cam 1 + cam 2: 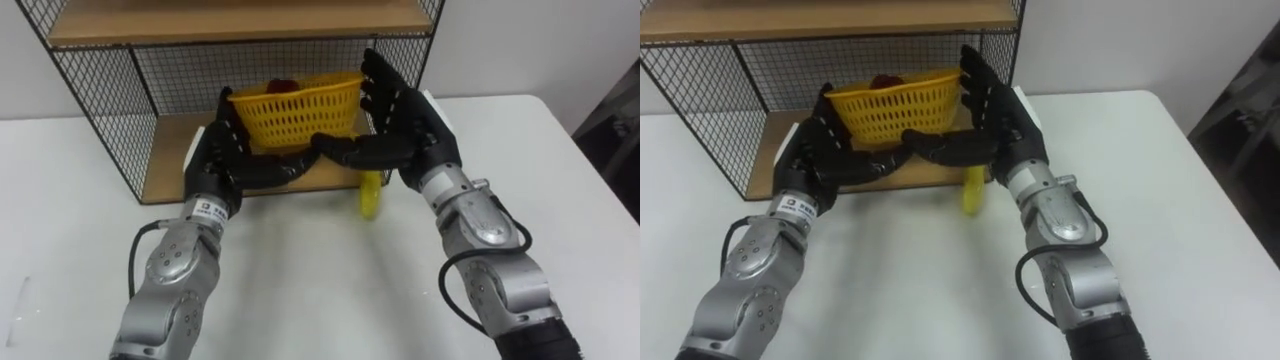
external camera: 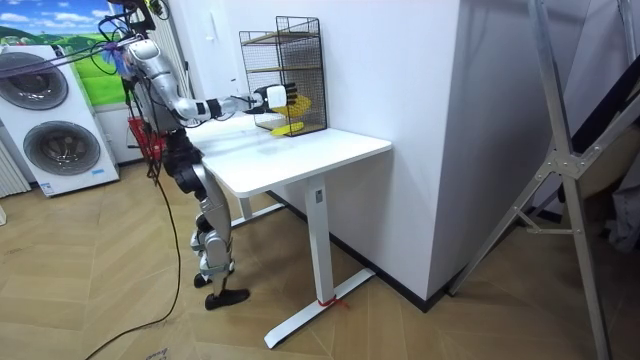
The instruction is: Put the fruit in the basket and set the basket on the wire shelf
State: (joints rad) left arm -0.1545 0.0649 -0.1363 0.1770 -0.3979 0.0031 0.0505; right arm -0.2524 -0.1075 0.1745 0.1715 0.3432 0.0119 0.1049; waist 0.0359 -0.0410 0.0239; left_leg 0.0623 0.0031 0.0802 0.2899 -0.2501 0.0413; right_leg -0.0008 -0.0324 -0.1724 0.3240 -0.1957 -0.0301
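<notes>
Both arms reach forward to the wire shelf [image 1: 100,90], which stands at the far side of the white tabletop [image 1: 300,280]. We see the yellow basket [image 1: 300,110] held between the two hands at the front opening of the shelf's lower compartment, above the lower wooden board [image 1: 175,165]; its base is clear of that board. The left hand [image 1: 222,150] lies against the basket's left wall and the right hand [image 1: 405,125] against its right wall, each with the fingers straight and spread, not curled, and the thumbs reaching in beneath the basket. A dark red fruit [image 1: 282,85] shows inside the basket. A yellow fruit [image 1: 371,197] lies on the tabletop just in front of the lower board, below the right hand. In the room view we see the robot standing upright at the tabletop's edge, with washing machines [image 2: 55,145] behind it.
</notes>
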